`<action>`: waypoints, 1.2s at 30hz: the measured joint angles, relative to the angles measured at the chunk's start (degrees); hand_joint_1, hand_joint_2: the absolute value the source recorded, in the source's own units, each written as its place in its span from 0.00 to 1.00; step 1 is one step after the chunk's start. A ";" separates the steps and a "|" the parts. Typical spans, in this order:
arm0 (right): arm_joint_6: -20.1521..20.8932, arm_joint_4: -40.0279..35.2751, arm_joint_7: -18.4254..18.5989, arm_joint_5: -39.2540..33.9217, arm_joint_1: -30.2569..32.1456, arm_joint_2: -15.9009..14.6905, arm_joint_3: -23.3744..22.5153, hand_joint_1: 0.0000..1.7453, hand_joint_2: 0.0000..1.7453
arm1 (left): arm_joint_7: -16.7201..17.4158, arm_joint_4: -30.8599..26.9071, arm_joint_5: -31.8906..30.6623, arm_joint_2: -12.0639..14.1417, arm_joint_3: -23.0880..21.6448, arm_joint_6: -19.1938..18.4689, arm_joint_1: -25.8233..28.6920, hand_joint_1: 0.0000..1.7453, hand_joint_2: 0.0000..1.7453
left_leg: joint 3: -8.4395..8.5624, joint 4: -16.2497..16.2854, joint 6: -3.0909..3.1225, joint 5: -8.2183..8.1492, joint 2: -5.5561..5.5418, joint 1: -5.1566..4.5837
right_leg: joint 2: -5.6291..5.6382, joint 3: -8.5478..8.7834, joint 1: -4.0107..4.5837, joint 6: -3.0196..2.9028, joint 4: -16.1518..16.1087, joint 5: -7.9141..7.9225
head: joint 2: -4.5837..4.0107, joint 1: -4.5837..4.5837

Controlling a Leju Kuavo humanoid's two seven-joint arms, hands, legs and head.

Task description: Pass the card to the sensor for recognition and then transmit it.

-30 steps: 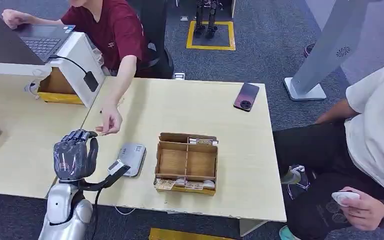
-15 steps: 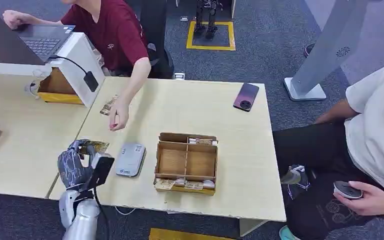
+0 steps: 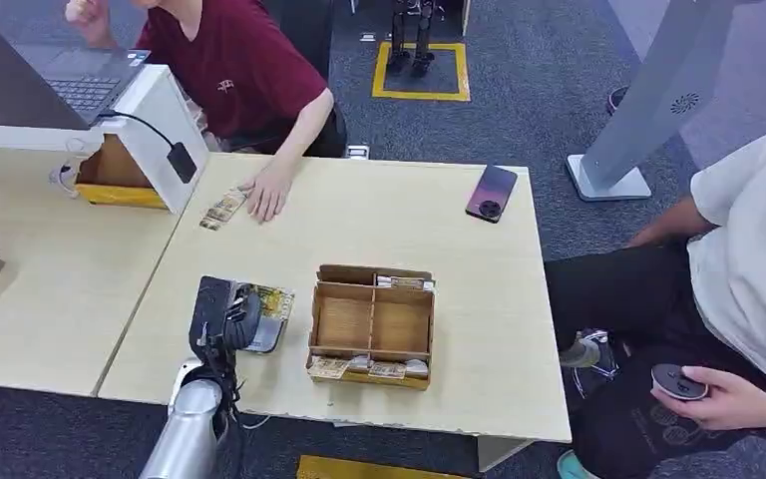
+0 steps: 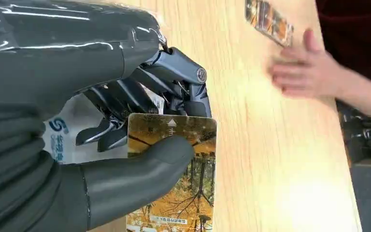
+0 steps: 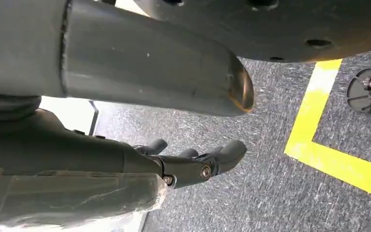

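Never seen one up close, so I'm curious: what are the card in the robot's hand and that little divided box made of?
Card: probably glossy plastic, a stiff flat sheet with a printed autumn photo. Divided box: looks like plain brown cardboard or thin wood, matte, with thin slotted walls.

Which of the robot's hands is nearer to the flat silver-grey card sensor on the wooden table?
Left. The left hand holds the yellow picture card right over the flat silver-grey card sensor; the right hand hangs by the floor, away from the table.

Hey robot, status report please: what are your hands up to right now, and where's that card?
Left hand grips card, held over the grey sensor. Right hand hangs empty over the floor. Nothing in the way.
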 joint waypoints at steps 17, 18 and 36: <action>0.17 0.00 -0.02 0.17 0.04 -0.02 -0.13 0.00 0.00 | 0.00 3.32 -0.66 1.25 -1.51 3.02 -1.53 1.00 1.00 | 0.01 0.00 0.02 0.01 0.00 0.00 | 0.00 0.02 0.00 0.00 0.00 0.01 | 0.00 0.00; 0.17 0.00 -0.02 0.20 0.04 -0.02 -0.13 0.00 0.00 | -0.02 3.34 -0.50 1.38 -1.51 3.15 -1.53 1.00 1.00 | 0.01 0.00 0.02 0.01 0.00 0.00 | 0.00 0.01 0.00 0.01 0.00 0.01 | 0.00 -0.02; 0.15 0.00 -0.02 0.94 0.07 -0.02 -0.15 0.00 0.00 | -0.04 4.35 -0.70 3.91 -0.87 3.19 -2.05 1.00 1.00 | -0.01 -0.01 0.02 0.01 0.00 -0.01 | -0.01 0.01 0.00 0.01 0.01 0.00 | 0.00 0.00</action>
